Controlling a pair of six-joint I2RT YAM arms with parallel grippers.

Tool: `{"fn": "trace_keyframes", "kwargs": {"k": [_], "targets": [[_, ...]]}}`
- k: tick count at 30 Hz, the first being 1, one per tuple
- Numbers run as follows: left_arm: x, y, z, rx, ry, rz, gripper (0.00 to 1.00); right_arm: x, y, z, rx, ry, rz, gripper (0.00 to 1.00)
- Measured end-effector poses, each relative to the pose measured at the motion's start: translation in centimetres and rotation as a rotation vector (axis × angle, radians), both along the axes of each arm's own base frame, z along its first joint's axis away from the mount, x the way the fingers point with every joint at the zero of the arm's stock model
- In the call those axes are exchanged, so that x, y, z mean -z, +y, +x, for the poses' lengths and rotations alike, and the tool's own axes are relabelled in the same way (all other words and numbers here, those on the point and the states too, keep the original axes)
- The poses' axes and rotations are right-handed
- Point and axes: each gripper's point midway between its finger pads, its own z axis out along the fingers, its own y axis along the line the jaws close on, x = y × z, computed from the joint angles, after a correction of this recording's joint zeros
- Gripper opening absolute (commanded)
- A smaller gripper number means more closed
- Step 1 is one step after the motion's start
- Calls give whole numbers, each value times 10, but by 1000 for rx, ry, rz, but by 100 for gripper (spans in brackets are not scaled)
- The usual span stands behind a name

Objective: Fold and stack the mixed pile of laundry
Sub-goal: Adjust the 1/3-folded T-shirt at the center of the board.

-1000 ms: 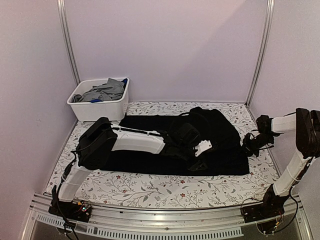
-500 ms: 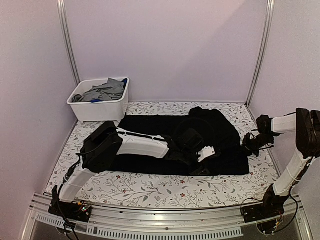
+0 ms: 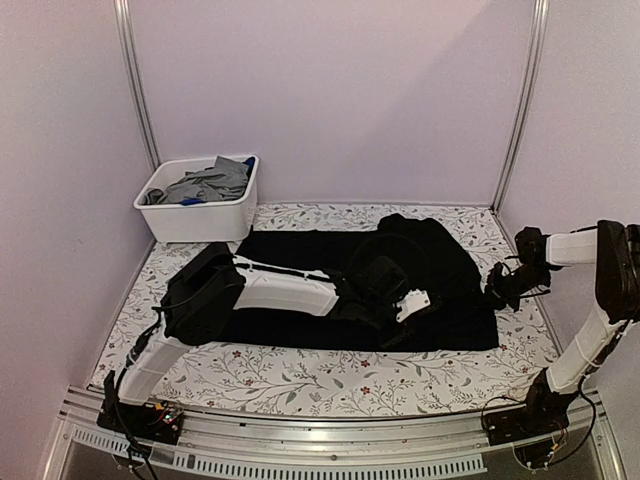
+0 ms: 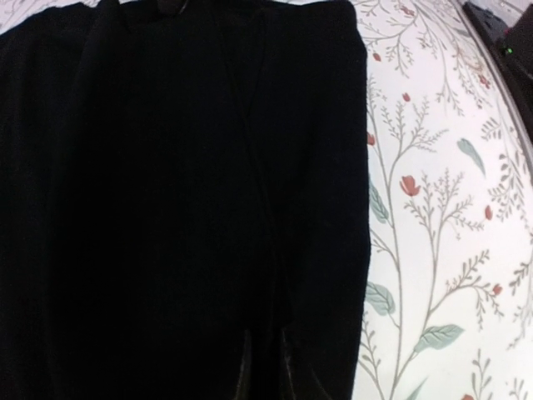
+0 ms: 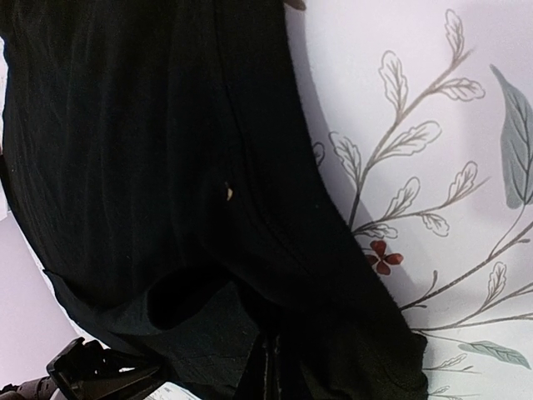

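Observation:
A black T-shirt (image 3: 300, 255) lies spread flat across the floral tablecloth, with its small light mark (image 5: 228, 192) showing in the right wrist view. My left arm reaches over the shirt, and my left gripper (image 3: 392, 335) (image 4: 265, 330) stands at its near edge. Those jaws are drawn close on a ridge of the black cloth. At the shirt's right edge my right gripper (image 3: 497, 292) (image 5: 271, 348) is shut on the hem, which bunches around the fingers. The rest of the pile, a grey garment (image 3: 212, 182) and a bit of bright blue cloth (image 3: 193, 201), lies in the bin.
A white plastic bin (image 3: 200, 222) stands at the back left corner against the wall. Floral tablecloth (image 3: 300, 375) shows in front of the shirt and along its right side (image 4: 433, 217). Metal posts and lilac walls close in the table.
My left gripper slid a little right and toward the near edge of the shirt, and its jaws closed in. The right gripper's jaws shut on the hem.

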Motion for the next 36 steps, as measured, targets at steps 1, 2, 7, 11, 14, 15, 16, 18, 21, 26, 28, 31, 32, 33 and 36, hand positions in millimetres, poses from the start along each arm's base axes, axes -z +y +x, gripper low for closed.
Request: {"fn": "trace_keyframes", "kwargs": {"k": [1,2,7,11,14,15,16,18,21,26,28,31,32,33,36], "targets": [[0,0,0,1,0,0,0,0,0,0,0,1,1,0],[0,0,0,-5,4,0,0,0,1,0,0,2,3,0],[-3,3,7,-34,-3,-21,0,-3,2,-1,0,1,16,0],[-18,13,10,-74,7,-53,0,-15,6,2,4,-29,37,0],[-44,17,23,-118,9,-118,0,-32,8,13,7,-77,57,0],[-55,19,29,-135,9,-142,0,-40,9,20,8,-99,63,0],[-64,19,35,-152,8,-165,0,-45,10,25,7,-118,68,0],[-83,23,52,-195,8,-215,0,-57,13,35,2,-151,77,0],[-94,31,76,-256,17,-253,0,-72,20,51,-10,-194,89,0],[-93,44,98,-329,45,-255,0,-73,34,74,-33,-206,110,0],[-91,49,105,-359,54,-254,0,-70,39,82,-38,-198,115,0],[-88,54,110,-388,68,-251,0,-68,44,95,-43,-194,119,0],[-86,55,111,-394,72,-248,0,-68,45,99,-46,-195,120,0],[-85,56,111,-399,78,-247,0,-68,46,105,-47,-199,121,0],[-81,58,111,-408,88,-242,0,-69,54,116,-66,-207,122,0]]}}
